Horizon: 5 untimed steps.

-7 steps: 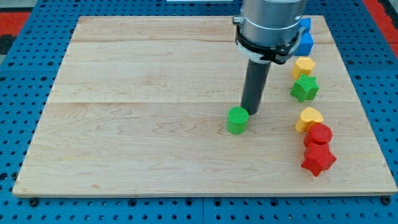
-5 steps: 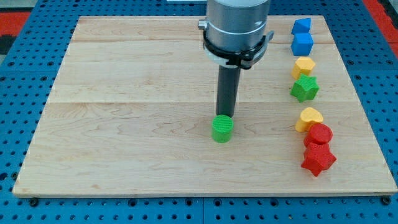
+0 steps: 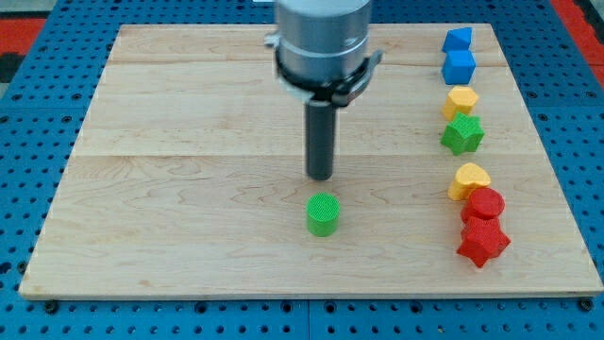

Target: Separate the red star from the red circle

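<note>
The red star lies near the board's lower right corner, touching the red circle just above it. My tip is near the board's middle, far to the left of both red blocks. It stands a little above a green cylinder, with a small gap between them.
Down the right side run a blue triangle, a blue cube, a yellow block, a green star and a yellow heart touching the red circle. The wooden board sits on a blue pegboard.
My tip moved left across the board, pushing the green cylinder left and down. The tip is now apart from the cylinder. The red blocks did not move.
</note>
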### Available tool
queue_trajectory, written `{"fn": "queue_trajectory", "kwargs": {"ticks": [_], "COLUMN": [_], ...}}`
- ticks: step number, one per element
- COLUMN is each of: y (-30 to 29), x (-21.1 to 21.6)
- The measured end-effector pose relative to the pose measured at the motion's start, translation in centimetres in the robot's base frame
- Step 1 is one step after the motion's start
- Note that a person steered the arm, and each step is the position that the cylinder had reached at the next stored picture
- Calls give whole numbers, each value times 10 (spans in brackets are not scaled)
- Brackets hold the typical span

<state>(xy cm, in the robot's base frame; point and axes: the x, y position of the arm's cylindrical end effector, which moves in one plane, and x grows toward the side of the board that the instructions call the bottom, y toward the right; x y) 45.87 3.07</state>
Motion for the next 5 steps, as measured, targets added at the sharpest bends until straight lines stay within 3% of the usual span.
{"fn": "queue_trajectory", "kwargs": {"ticks": [1, 2, 3, 5], "y": [46, 53, 53, 70], "x": [-28, 43, 53, 160]}}
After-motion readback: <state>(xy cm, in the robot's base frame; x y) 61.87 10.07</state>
